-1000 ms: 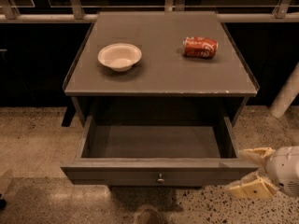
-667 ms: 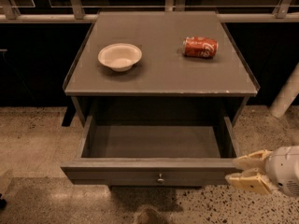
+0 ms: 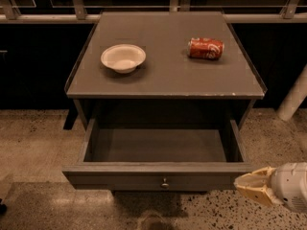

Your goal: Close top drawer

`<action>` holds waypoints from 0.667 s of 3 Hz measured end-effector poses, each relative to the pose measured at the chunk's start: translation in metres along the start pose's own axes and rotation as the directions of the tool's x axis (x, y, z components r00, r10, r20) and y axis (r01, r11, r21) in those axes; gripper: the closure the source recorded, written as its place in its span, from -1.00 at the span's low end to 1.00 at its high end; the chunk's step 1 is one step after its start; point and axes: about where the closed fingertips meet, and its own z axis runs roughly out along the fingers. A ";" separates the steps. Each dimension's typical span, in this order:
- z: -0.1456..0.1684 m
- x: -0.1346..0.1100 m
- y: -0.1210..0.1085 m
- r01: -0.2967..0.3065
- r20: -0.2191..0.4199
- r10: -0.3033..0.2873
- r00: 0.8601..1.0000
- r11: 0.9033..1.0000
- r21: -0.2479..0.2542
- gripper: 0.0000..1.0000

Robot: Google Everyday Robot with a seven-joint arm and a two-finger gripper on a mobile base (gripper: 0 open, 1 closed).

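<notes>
The top drawer (image 3: 158, 174) of the grey cabinet is pulled far out. Its grey inside is empty, and its flat front carries one small round metal knob (image 3: 164, 182). My gripper (image 3: 237, 182), white with tan fingers, is at the lower right, level with the drawer front. Its tips point left at the right end of the drawer front and are at or just short of it. The fingers are drawn together at the tips and hold nothing. The lower drawers are hidden under the open one.
On the cabinet top (image 3: 168, 75) sit a white bowl (image 3: 123, 58) at the left and a red soda can (image 3: 206, 48) lying on its side at the right. A metal railing (image 3: 144, 17) runs behind. A white post (image 3: 292, 99) stands at the right, on speckled floor.
My gripper has moved down beside the right end of the drawer front, and its fingers have closed together. The drawer has not moved.
</notes>
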 end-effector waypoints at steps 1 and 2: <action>0.036 0.048 -0.012 -0.107 0.039 0.108 0.993 0.993 -0.041 1.00; 0.079 0.089 -0.033 -0.198 0.054 0.203 0.978 0.976 -0.084 1.00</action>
